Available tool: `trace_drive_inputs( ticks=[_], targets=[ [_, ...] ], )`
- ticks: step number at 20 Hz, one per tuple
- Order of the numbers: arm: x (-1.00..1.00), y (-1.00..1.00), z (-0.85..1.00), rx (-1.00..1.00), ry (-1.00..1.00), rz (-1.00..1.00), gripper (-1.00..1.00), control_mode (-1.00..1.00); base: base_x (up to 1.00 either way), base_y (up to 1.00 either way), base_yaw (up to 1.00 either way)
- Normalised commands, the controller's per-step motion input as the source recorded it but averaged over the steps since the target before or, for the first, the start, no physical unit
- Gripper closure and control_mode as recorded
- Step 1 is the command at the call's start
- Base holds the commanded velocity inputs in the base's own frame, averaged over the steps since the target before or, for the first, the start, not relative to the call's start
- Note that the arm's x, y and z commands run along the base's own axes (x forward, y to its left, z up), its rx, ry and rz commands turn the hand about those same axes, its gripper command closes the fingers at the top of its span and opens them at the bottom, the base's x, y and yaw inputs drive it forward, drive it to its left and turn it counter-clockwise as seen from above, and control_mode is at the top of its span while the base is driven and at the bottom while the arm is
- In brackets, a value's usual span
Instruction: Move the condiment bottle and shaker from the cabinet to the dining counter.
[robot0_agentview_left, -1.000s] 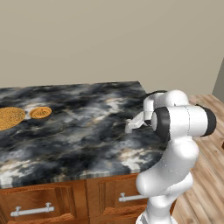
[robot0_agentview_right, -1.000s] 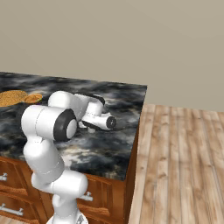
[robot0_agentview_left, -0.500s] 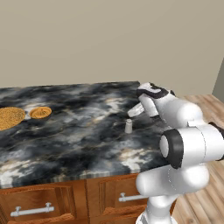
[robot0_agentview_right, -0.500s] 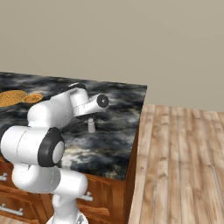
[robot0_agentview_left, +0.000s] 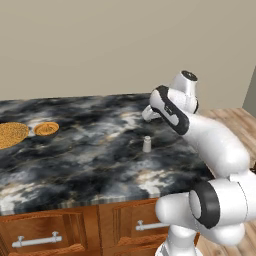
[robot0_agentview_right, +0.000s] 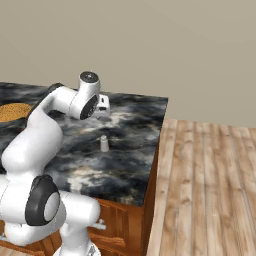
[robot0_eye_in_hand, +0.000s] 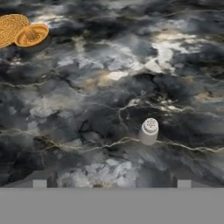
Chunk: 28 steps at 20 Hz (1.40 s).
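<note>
Left base view: one shaker (robot0_agentview_left: 147, 144) stands upright on the dining counter (robot0_agentview_left: 75, 165), alone toward its right half, long axis vertical. The end effector (robot0_agentview_left: 148, 113) hangs above and beyond it, raised clear, not touching. Two flat golden-orange rounds (robot0_agentview_left: 46, 129) lie side by side, close together at the counter's left edge.

Right base view: the shaker (robot0_agentview_right: 104, 143) sits near the counter's (robot0_agentview_right: 135, 150) right end, with the end effector (robot0_agentview_right: 103, 108) above it, toward the far wall. Its fingers are hard to read here.

Hand view: the camera looks down at a slant; the shaker (robot0_eye_in_hand: 148, 131) lies below and right of centre, between the lines of the two fingertips (robot0_eye_in_hand: 40, 183), which stand spread wide and hold nothing. One shaker is counted and two golden rounds (robot0_eye_in_hand: 30, 35). Judging by this, the shaker is delivered and the condiment bottle remains to be fetched.
</note>
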Motion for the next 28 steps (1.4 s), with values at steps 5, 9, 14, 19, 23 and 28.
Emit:
trace_drive_inputs(
  ticks=[5,9,14,19,23,28],
  targets=[
    [-0.81,0.11,0.52,-0.01,0.36,-0.31,-1.0,-1.0,0.0,0.0,0.0],
    [-0.78,0.13,0.04,-0.03,0.05,-0.34,-1.0,-1.0,0.0,0.0,0.0],
    [-0.62,0.04,0.04,-0.07,-0.05,-0.33,-1.0,-1.0,0.0,0.0,0.0],
    [-0.35,0.0,0.17,-0.1,-0.13,-0.19,-1.0,-1.0,0.0,0.0,0.0],
    [-0.44,0.0,0.21,-0.06,-0.2,0.02,-1.0,-1.0,0.0,0.0,0.0],
    [-0.59,-0.08,0.21,0.0,-0.21,0.2,-1.0,-1.0,0.0,0.0,0.0]
  ],
)
